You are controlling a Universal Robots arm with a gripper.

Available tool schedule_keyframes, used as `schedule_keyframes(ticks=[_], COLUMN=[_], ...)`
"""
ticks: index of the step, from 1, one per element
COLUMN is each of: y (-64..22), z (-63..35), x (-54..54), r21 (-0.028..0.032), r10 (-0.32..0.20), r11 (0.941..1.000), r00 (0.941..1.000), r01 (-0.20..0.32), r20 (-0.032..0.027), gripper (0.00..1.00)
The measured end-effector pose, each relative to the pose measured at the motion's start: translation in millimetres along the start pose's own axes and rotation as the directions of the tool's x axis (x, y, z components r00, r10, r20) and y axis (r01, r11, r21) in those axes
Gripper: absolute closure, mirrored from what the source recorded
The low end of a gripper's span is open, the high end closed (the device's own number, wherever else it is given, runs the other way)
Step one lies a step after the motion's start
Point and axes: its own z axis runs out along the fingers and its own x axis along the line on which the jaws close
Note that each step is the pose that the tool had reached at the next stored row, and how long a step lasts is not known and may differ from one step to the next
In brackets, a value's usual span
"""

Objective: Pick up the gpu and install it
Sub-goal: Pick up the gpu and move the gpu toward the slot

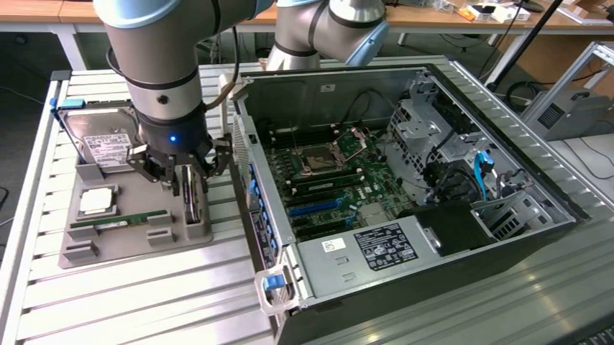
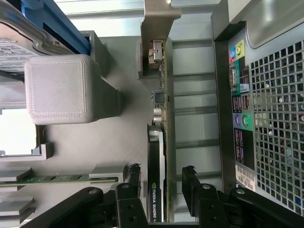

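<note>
The gpu (image 1: pixel 195 203) stands on edge in a slot of the grey holder (image 1: pixel 125 248), on the exterior view's left beside the case. In the wrist view the gpu (image 2: pixel 156 156) is a thin dark card with a silvery bracket at its far end. My gripper (image 1: pixel 186 181) has come down over it. Seen from the wrist, the gripper (image 2: pixel 161 171) is open, with one black finger (image 2: pixel 190 176) on each side of the card. A small gap shows between the card and that finger. The card still rests in the holder.
The open computer case (image 1: pixel 499 165) lies on the exterior view's right, its motherboard (image 1: pixel 331 183) with blue slots (image 1: pixel 312 210) exposed. The holder also carries a hard drive (image 1: pixel 103 140), a green memory stick (image 1: pixel 120 220) and a small square chip (image 1: pixel 98 201). The case's rear panel (image 2: pixel 270 118) is close beside the gripper.
</note>
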Motion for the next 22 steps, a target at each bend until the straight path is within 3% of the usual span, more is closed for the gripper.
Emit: schedule_keyframes(ticks=[22], y=[-0.1], z=[4.9], x=[0.1], r21=[0.0], r10=[0.0], r11=[1.0], r00=[1.0], r01=[0.0], r20=[0.0], gripper=[0.52])
